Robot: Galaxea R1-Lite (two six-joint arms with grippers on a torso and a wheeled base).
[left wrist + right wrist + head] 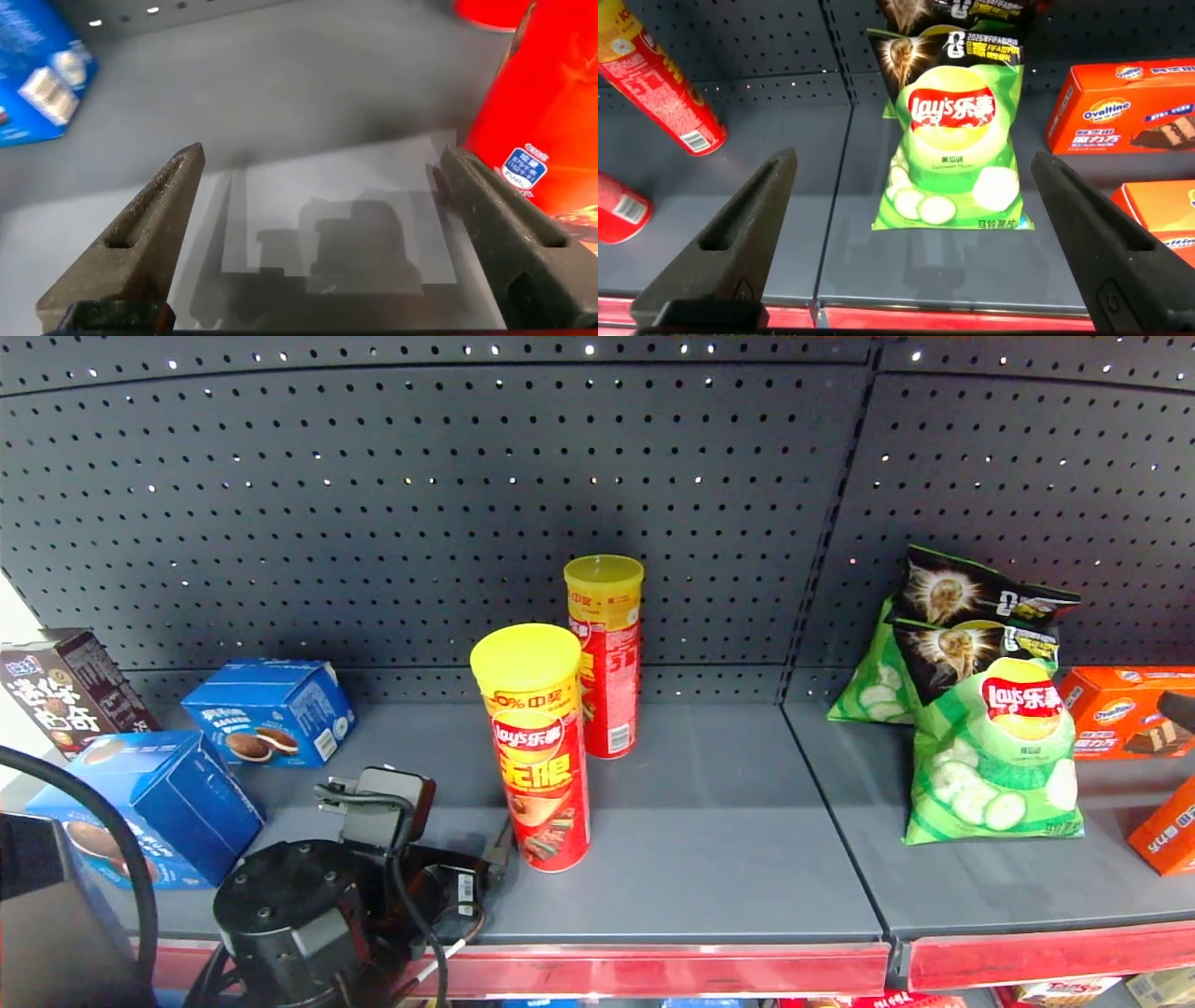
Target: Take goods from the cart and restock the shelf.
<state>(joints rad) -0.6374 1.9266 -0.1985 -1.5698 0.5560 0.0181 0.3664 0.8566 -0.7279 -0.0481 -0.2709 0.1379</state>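
A tall red chip can with a yellow lid point(537, 747) stands upright on the flat grey metal shelf point(728, 840), a little left of the middle of the head view; a second red can with a yellow lid point(605, 653) stands just behind it, nearer the dark back wall full of little holes point(420, 523). The left pincer point(322, 154) sits low over the shelf, at the lower left of the head view; it is let go, its two brown fingers point(159, 224) spread wide with bare shelf between them; the front can is just beside one finger, outside the gap; I cannot tell if they touch. Two blue cardboard cookie boxes point(271, 709) lie at the left side; a dark brown box point(65, 691) stands at the far left edge. The right pincer point(915, 157) is spread wide too and grips nothing; a green chip bag with cucumber slices on it point(957, 149) lies on the shelf ahead of it, at the right of the head view; black and green bags point(971, 607) lean behind that bag; orange boxes point(1120, 709) sit at the far right.
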